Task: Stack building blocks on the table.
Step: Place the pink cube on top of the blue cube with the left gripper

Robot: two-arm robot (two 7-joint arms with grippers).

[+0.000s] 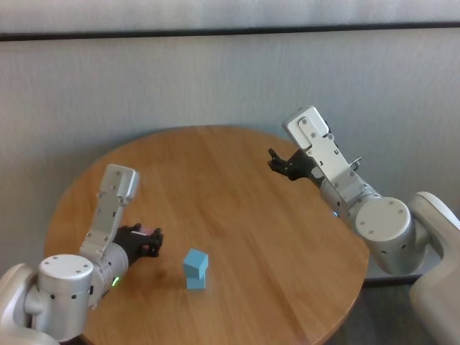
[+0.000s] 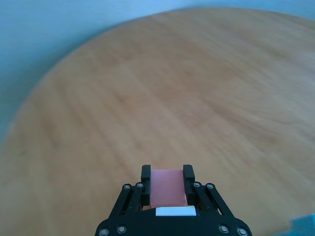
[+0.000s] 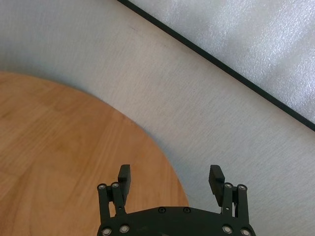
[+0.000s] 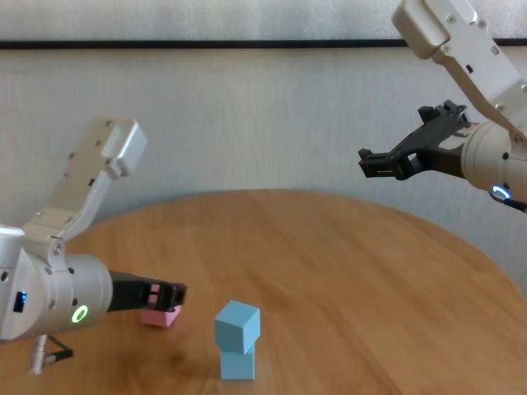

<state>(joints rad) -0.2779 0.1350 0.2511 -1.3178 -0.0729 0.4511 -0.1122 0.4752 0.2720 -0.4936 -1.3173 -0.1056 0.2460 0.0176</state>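
1. Chest view, landmark: my reference is the blue stack (image 4: 237, 343), two light blue blocks, one on the other, the upper one twisted a little off square. It stands on the table (image 4: 346, 271) toward the near edge.
2. Pink block (image 4: 160, 316): just beside the blue stack, on its left, resting on the tabletop or barely off it; I cannot tell which. The left wrist view shows it squarely between the two pads.
3. Left gripper (image 4: 167, 294): low over the wood, left of the blue stack, pads clamped on the pink block's opposite sides. I read this as a firm hold.
4. Right gripper (image 4: 380, 164): well away from the blue stack, raised above the table's far right side, pads spread wide with nothing between them. I count it as parked.
5. Step in hand, by my judgement: the third and last block is grasped, so two of three are placed and the final lift is due.
6. Next move, as I judge it: I must raise the pink block clear above the blue stack's top, carry it across, centre it over the twisted upper cube and lower gently, since a sideways nudge could topple the stack.
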